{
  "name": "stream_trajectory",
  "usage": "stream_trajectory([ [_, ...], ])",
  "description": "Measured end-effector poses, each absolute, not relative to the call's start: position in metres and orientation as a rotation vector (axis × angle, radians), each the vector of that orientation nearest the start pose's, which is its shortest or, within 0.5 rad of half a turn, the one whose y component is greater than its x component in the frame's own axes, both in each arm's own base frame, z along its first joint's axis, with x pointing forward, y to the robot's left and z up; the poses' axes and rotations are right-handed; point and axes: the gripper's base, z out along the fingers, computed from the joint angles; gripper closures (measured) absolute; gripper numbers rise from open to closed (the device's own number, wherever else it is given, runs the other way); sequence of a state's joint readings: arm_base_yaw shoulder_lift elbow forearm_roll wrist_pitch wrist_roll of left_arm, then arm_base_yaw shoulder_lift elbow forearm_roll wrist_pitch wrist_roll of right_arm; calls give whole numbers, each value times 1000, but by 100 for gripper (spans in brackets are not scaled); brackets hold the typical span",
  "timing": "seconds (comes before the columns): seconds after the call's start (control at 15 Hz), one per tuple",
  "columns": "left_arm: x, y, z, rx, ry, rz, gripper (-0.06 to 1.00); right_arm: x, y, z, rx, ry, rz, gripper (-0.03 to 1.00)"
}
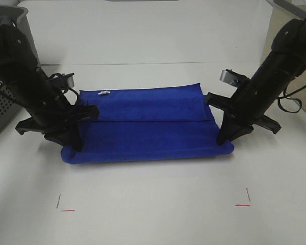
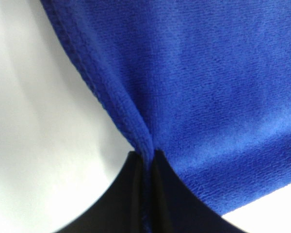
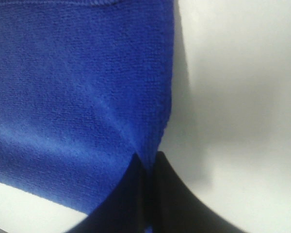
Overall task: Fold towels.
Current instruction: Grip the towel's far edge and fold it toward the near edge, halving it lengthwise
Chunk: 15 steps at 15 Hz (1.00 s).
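A royal-blue towel (image 1: 148,125) lies folded lengthwise on the white table, with a small white tag (image 1: 103,93) at its far left corner. My left gripper (image 1: 75,145) is shut on the towel's near left edge; the left wrist view shows the hem (image 2: 136,131) pinched between the black fingers (image 2: 131,194). At the near right corner my right gripper (image 1: 223,140) is shut on the towel (image 3: 77,97), whose edge runs into the closed fingers (image 3: 165,194).
A grey perforated basket (image 1: 0,109) stands at the far left edge behind the left arm. Red corner marks (image 1: 64,206) (image 1: 245,200) are drawn on the table (image 1: 153,204) nearer the front. The table's back edge runs behind the towel.
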<state>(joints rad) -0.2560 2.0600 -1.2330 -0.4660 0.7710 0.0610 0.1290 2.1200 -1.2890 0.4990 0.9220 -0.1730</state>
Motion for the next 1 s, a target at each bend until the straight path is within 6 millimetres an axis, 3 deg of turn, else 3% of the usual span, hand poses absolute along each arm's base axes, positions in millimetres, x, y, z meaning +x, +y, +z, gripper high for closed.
stream_trajectory([
  [0.13, 355, -125, 123, -10, 3036, -523, 92, 365, 82, 112, 41, 3145, 609, 97],
  [0.27, 365, -128, 142, 1, 2959, -541, 92, 374, 83, 127, 23, 3092, 611, 97],
  [0.47, 388, -130, 173, -40, 2837, -572, 92, 402, 87, 158, -24, 2962, 613, 97],
  [0.6, 411, -114, 190, -133, 2754, -581, 92, 434, 92, 178, -67, 2867, 621, 97],
  [0.73, 431, -105, 187, -167, 2718, -574, 92, 456, 95, 178, -89, 2835, 630, 97],
  [1.0, 466, -107, 161, -179, 2664, -555, 91, 486, 99, 149, -87, 2822, 624, 97],
])
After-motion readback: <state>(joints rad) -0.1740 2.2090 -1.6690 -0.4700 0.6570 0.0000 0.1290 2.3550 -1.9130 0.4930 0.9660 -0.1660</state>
